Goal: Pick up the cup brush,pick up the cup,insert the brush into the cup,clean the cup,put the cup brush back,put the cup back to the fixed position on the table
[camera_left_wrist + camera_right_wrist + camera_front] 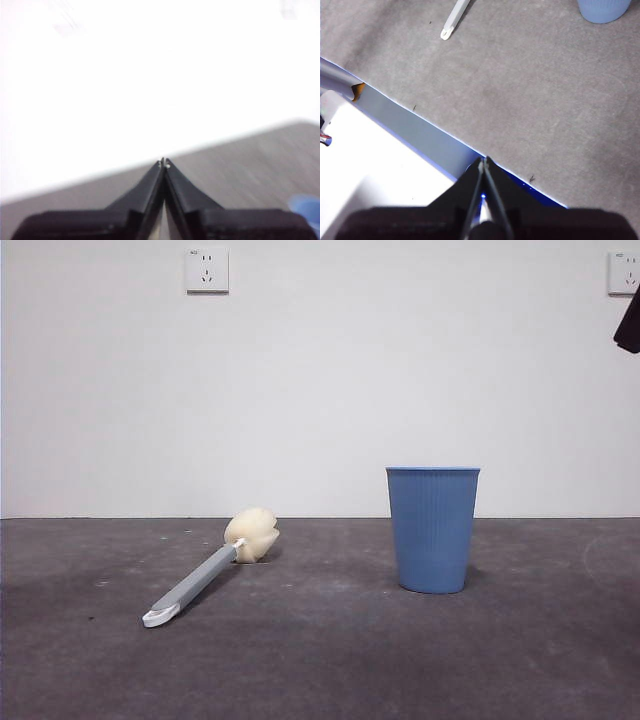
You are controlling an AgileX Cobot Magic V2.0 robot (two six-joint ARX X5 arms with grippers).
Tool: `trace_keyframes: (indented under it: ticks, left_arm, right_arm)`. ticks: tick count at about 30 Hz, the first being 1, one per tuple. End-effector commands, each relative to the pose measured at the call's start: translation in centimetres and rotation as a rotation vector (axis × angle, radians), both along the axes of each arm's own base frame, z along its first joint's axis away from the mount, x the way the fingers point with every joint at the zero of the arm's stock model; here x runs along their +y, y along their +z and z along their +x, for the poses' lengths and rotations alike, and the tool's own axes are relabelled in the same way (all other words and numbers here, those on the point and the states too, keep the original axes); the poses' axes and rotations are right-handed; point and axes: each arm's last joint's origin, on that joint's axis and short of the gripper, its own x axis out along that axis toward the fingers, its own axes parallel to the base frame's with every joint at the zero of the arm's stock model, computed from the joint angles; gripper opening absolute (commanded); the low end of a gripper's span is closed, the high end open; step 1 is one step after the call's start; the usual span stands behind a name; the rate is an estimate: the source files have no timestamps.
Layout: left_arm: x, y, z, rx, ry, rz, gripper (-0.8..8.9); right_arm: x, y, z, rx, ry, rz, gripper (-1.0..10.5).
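Front view: dark grey mottled table point(320, 660), scuffed with pale marks, meeting a plain white wall point(320, 390) at a level seam. Two white wall sockets, one at 11 o'clock point(207, 270), one at 2 o'clock point(623, 273). Cup point(432, 529) upright on the table, right of centre, at about 4 o'clock. Cup brush point(205, 572) lying flat at about 8 o'clock, well apart from the cup, sponge head point(252, 533) toward the wall, white looped end point(160, 617) toward the camera. Black tip of a waiting arm point(629, 322) at the upper right edge.

Left wrist view: left gripper point(164, 163) raised over the table, jaws pressed together, holding nothing; blurred white wall beyond, sliver of blue cup at 4 o'clock.

Right wrist view: right gripper point(484, 161) above the table's near edge point(420, 131), jaws pressed together, empty; brush handle end at 11 o'clock, cup base at 1 o'clock.
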Motion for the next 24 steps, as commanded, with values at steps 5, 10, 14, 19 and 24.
trace_keyframes:
  ticks: [5,10,14,19,24]
  left_arm:
    - [1.0,-8.5,-0.3,-0.011,0.101,0.012,-0.04]
    - [1.1,-13.8,-0.4,0.054,0.113,-0.008,-0.04]
    - [1.1,-17.0,-0.2,0.1,0.112,-0.037,-0.04]
    - [1.1,-19.1,-0.1,0.15,0.113,-0.069,-0.04]
    - [1.1,-20.4,-0.2,0.269,0.117,-0.075,-0.04]
  right_arm:
    - [0.0,0.2,0.0,-0.004,-0.007,0.007,0.0]
    - [0.0,0.2,0.0,-0.004,-0.007,0.007,0.0]
    - [0.0,0.2,0.0,-0.004,-0.007,0.007,0.0]
    - [0.0,0.2,0.0,-0.004,-0.007,0.007,0.0]
    - [0.0,0.2,0.0,-0.004,-0.007,0.007,0.0]
